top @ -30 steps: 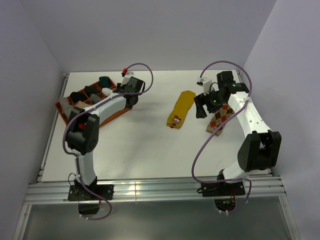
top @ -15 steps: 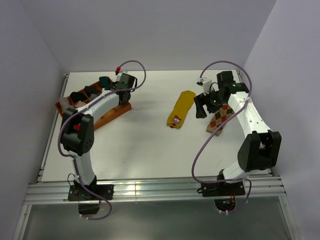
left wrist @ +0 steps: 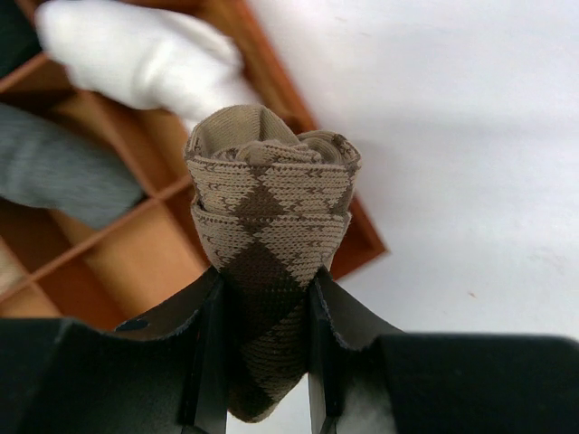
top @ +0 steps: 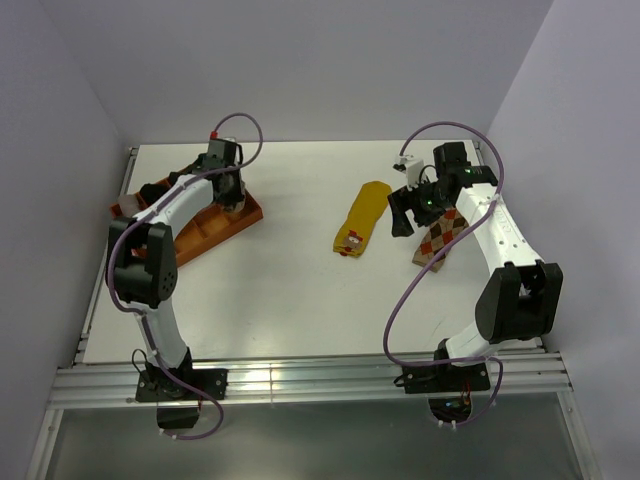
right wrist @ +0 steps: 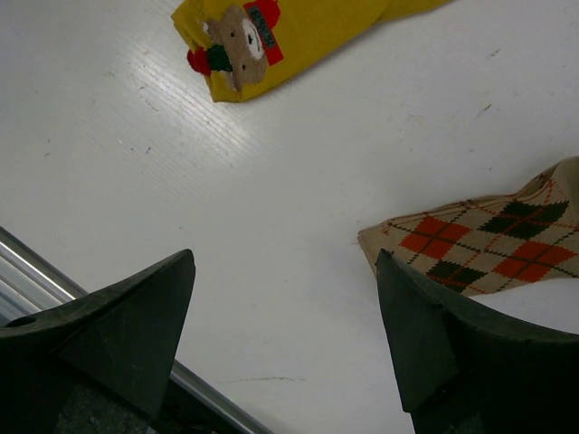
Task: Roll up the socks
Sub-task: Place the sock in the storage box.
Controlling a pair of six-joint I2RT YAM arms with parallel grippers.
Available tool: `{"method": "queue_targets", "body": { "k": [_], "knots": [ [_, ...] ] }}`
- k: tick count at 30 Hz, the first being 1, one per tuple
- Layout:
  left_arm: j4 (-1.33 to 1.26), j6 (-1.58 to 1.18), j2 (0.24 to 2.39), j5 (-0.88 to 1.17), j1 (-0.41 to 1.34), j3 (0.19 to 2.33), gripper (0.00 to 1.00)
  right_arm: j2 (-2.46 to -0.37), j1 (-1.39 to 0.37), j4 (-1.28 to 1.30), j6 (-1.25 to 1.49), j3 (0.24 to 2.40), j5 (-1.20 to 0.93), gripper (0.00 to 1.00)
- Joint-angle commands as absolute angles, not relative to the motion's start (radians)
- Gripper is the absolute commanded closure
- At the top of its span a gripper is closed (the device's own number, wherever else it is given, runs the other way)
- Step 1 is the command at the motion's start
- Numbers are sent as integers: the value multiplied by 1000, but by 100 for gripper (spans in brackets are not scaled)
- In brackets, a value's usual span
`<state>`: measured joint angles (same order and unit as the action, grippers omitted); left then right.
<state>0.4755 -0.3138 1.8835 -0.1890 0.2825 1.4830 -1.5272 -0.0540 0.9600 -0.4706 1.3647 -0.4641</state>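
The left gripper (left wrist: pixel 262 298) is swinging further toward the far-left corner of the white bench (top: pixel 280 300) than a second ago. It is now hanging over the brown wooden divided tray (top: pixel 215 228), its jaws clamping the rolled brown-and-cream argyle knit sock (left wrist: pixel 267 208) just beside a white bundle (left wrist: pixel 145 59). The right gripper (right wrist: pixel 285 262) is staying put near the right edge, spread wide and gripping nothing. It is hovering between the flat mustard-yellow sock (right wrist: pixel 298 36) and the flat orange-brown-cream argyle sock (right wrist: pixel 488 240), both lying unmoved.
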Motion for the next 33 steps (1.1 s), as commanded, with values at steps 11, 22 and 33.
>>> {"method": "queue_targets", "body": {
  "k": [11, 22, 33],
  "knots": [
    [586, -304, 1894, -414, 274, 1554, 100, -1517, -51, 951, -483, 1350, -483, 12],
    [666, -288, 2048, -611, 383, 1675, 100, -1516, -57, 953, -485, 1345, -488, 12],
    [723, -259, 2129, -531, 423, 1749, 100, -1522, -57, 956, -485, 1342, -488, 12]
  ]
}}
